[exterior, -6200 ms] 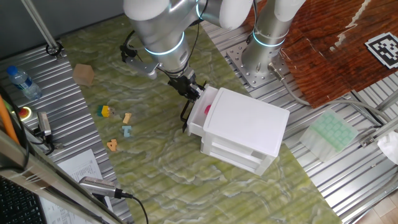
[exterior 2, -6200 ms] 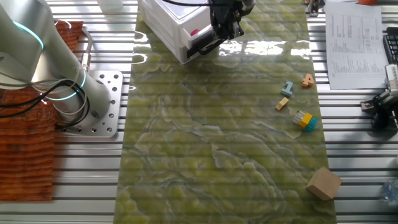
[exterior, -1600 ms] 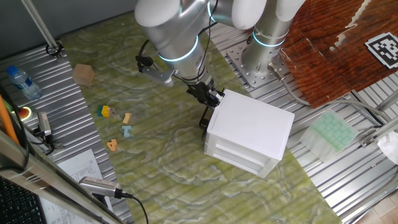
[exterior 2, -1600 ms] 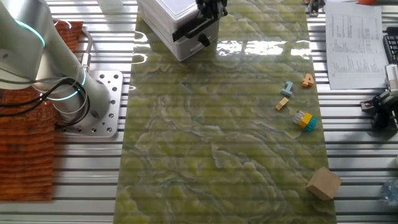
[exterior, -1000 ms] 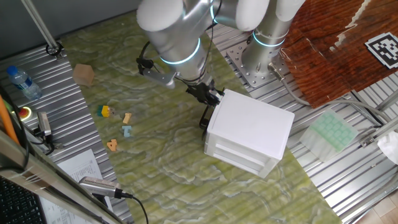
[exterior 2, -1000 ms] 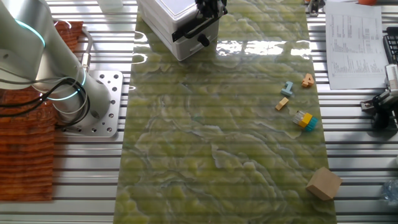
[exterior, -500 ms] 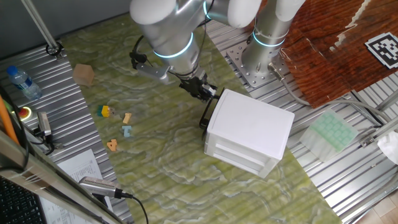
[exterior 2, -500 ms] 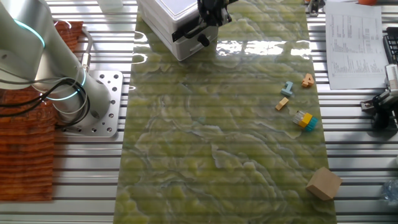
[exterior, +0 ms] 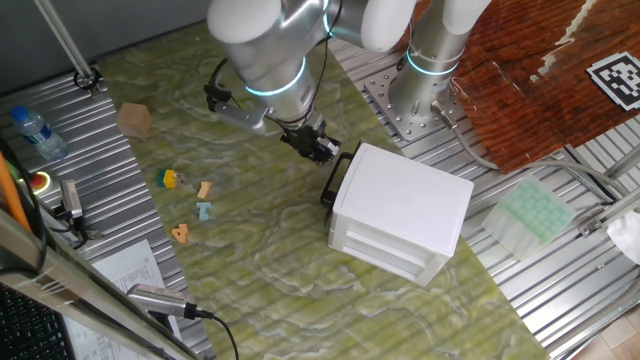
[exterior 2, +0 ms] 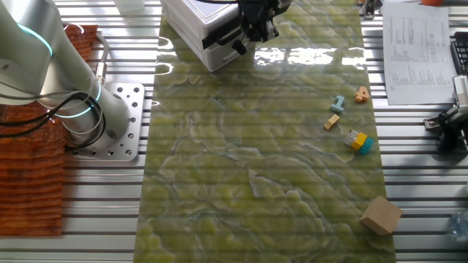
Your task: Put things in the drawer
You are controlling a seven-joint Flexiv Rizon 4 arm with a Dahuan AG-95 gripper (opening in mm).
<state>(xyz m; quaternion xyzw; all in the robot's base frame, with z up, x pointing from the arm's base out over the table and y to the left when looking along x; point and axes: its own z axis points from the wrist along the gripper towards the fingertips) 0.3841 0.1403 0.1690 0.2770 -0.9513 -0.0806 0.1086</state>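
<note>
The white cabinet (exterior: pixel 405 210) stands on the green mat, and its top drawer is pushed in with the black loop handle (exterior: pixel 331 180) against the front. The cabinet also shows in the other fixed view (exterior 2: pixel 191 18), with the handle (exterior 2: pixel 223 35). My gripper (exterior: pixel 318 148) hangs just left of the handle and clear of it; it also shows in the other fixed view (exterior 2: pixel 257 28). Its fingers look dark and small, so I cannot tell their gap. Yellow (exterior: pixel 169 179), tan (exterior: pixel 204 189), pale blue (exterior: pixel 204 210) and orange (exterior: pixel 180 233) toys lie on the mat. The magenta-pink toy is hidden.
A wooden block (exterior: pixel 134 119) lies at the mat's far left corner. A water bottle (exterior: pixel 38 132) lies on the metal table. The arm's base (exterior: pixel 420 90) stands behind the cabinet, and a green tray (exterior: pixel 535 215) lies to its right. Papers (exterior 2: pixel 417 51) lie beside the mat.
The open drawer with the magenta-pink toy inside has been pushed shut. In the last half second my gripper has drawn back from the handle towards the toys.
</note>
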